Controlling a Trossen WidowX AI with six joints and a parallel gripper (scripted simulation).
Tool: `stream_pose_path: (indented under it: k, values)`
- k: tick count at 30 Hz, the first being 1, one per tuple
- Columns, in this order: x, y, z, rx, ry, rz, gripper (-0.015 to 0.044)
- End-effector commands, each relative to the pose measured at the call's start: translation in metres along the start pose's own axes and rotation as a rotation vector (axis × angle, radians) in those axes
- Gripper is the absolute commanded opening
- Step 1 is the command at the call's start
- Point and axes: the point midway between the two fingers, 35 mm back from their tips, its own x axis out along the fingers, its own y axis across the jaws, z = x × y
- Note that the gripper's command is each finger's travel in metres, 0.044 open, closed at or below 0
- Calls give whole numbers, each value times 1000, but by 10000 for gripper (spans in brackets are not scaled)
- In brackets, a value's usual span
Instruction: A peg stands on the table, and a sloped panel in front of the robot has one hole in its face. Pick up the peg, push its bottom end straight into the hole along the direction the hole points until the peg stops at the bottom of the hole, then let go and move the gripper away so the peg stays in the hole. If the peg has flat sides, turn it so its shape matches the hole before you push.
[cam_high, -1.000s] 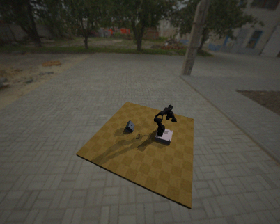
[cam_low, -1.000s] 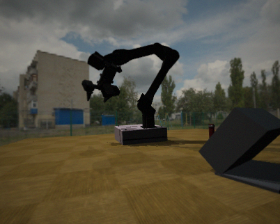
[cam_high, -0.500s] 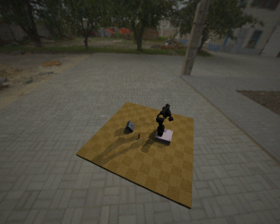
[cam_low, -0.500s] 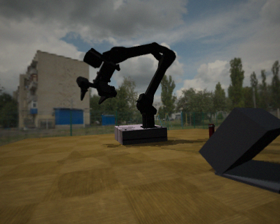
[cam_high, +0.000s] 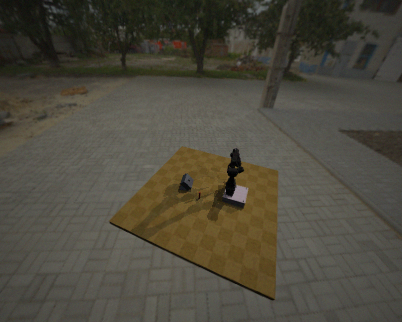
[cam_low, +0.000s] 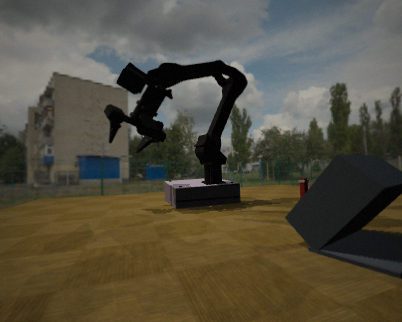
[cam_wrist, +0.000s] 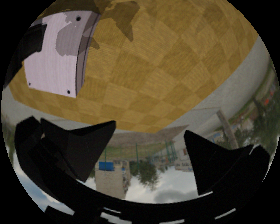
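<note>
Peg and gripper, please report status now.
Gripper open, empty, raised. Red peg upright on table, away from gripper. Nothing seen touching peg.

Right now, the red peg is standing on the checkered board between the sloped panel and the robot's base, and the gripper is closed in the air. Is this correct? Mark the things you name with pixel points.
Not quite: the gripper (cam_low: 126, 145) (cam_wrist: 150, 130) is open, its fingers wide apart with nothing between them, as the wrist view shows. The rest of your statement is right.
</note>
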Motion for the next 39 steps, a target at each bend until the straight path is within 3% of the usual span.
stream_pose_path:
  k: [1, 39]
  values:
    - [-2, -7, 11, 14, -30, -16, 440]
    - [-53, -47, 127, 105, -309, -124, 440]
